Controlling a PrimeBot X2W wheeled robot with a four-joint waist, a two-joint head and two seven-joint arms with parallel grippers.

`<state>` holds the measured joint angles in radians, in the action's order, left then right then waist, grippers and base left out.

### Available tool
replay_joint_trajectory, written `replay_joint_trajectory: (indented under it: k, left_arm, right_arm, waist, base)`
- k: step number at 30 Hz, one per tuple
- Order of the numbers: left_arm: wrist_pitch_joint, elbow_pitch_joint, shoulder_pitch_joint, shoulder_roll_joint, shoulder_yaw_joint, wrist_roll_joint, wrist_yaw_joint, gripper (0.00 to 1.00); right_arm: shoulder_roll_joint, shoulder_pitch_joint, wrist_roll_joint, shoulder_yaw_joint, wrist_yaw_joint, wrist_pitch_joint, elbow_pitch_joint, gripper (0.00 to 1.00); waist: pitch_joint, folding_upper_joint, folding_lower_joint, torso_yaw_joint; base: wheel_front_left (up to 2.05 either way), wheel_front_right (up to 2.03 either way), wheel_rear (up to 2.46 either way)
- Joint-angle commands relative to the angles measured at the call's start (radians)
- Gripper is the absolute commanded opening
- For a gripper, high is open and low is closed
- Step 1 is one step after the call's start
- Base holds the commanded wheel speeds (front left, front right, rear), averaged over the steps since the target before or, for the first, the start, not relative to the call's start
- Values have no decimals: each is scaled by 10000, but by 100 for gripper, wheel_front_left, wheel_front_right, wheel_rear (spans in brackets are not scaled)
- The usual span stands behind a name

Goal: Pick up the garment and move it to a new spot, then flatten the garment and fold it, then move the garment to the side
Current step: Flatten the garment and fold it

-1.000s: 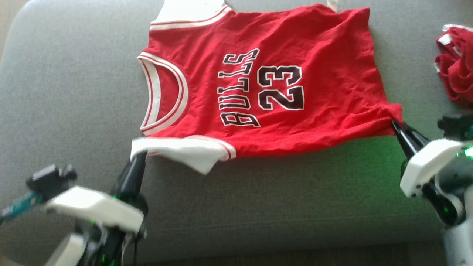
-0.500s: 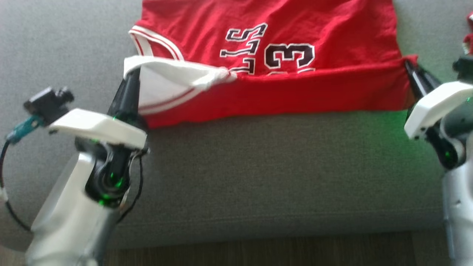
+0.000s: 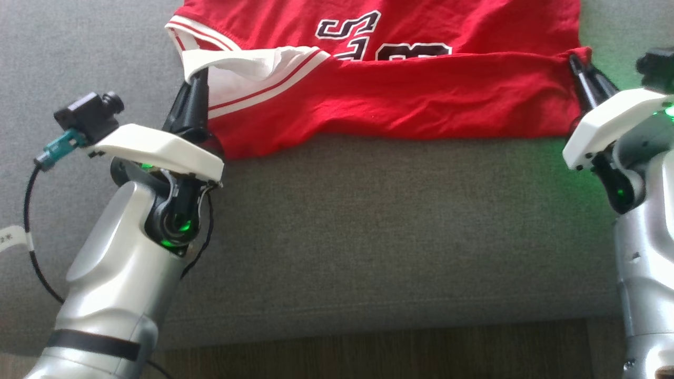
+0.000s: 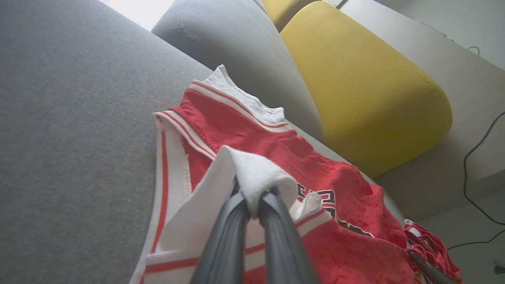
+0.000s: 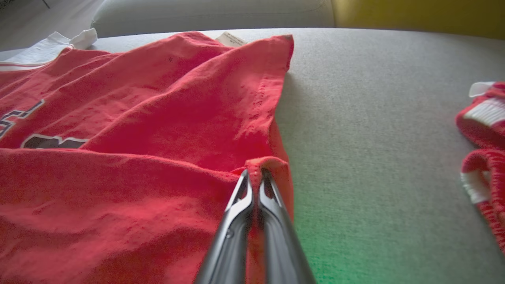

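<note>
Head view: left claw (image 3: 199, 81) and right claw (image 3: 574, 62), each pinching the red basketball jersey (image 3: 400, 100) on the grey fabric sofa (image 3: 368, 221), have drawn its near edge farther over the black lettering (image 3: 347, 29).

Jersey (image 3: 421, 100), far half beyond picture edge

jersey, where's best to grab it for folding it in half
Grip the jersey by its two near corners: the white armhole trim and the hem corner, coming from the near edge, fingers low. It lies partly folded with that edge drawn over the lettering, and the left gripper and right gripper are shut there.
</note>
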<state>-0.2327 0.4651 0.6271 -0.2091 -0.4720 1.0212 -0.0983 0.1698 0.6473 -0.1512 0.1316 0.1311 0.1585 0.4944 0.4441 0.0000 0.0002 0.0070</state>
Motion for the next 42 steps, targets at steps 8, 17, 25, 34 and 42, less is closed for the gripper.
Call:
replay_joint_trajectory:
  k: [8,17,25,34,42]
  left_arm:
    - [-282,-641,-276,2,777,-1108,101,100]
    - [27,-2218,-2966,232,885,-1403,1767,100]
    - [-75,-2327,-3380,211,1529,-1410,2832,100]
    - [38,-1958,-3534,87,1637,-1505,3297,100]
    - [581,-1234,-3357,11,1215,-1687,3421,100]
  right_arm:
    - [6,-223,-166,-83,-4,-1410,-519,100]
    - [-425,-1769,-272,120,-4,-1521,-2067,100]
    - [-800,-2222,-333,-28,-4,-1327,-2813,100]
    - [-899,-2320,-321,128,-4,-1177,-3086,100]
    - [-966,-2277,-340,179,-4,-1125,-3094,100]
  waist:
    - [-546,0,-2,-30]
    - [-769,0,-2,-298]
    - [-728,0,-2,-536]
    - [-802,0,-2,-620]
    - [-866,0,-2,-608]
  base:
    - [0,0,0]
    - [0,0,0]
    - [0,0,0]
    - [0,0,0]
    - [0,0,0]
